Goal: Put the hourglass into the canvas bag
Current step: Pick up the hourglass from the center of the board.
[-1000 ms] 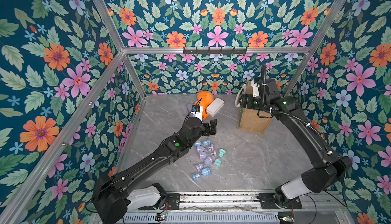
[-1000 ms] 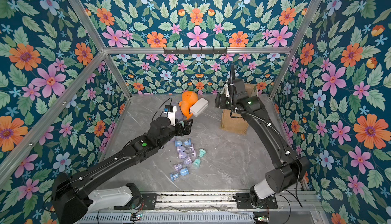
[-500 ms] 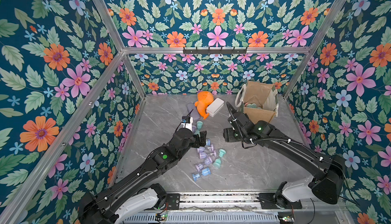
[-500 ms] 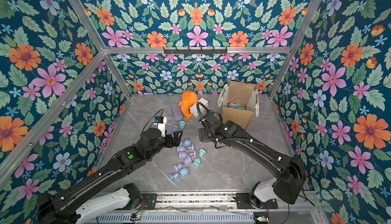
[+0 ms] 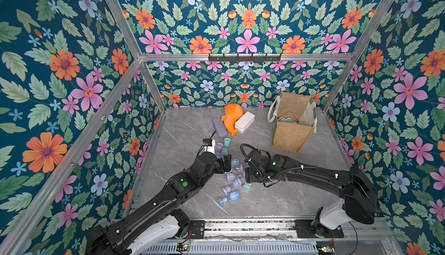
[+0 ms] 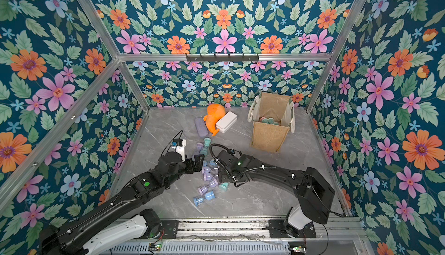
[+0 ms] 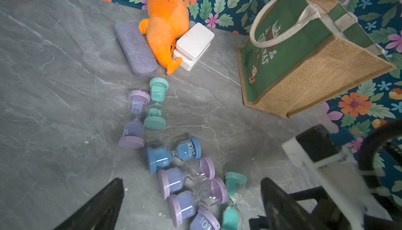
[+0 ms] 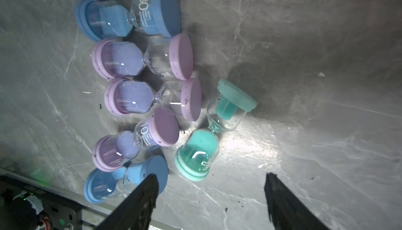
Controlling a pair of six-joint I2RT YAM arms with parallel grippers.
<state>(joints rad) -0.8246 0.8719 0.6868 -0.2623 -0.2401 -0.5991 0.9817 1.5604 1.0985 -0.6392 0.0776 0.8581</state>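
1. Right wrist view: the right gripper (image 8: 210,175) hangs released and empty at lower centre, just below a teal hourglass (image 8: 214,129) lying on the desk (image 8: 304,76).
2. Left of it crowd purple and blue hourglasses (image 8: 148,94); a clumsy close could scatter them or roll the glass away.
3. Nearby, the left gripper (image 7: 191,180) is likewise released; the arms might collide.
4. Farthest, the canvas bag (image 5: 289,135) stands upper right in a top view, well apart.

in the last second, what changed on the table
The right gripper left the canvas bag and swung back down to the hourglass pile, now open and empty by a teal hourglass. The left gripper drew back toward the robot's base, open. Bag, pile, orange plush, white box and grey case stayed put.
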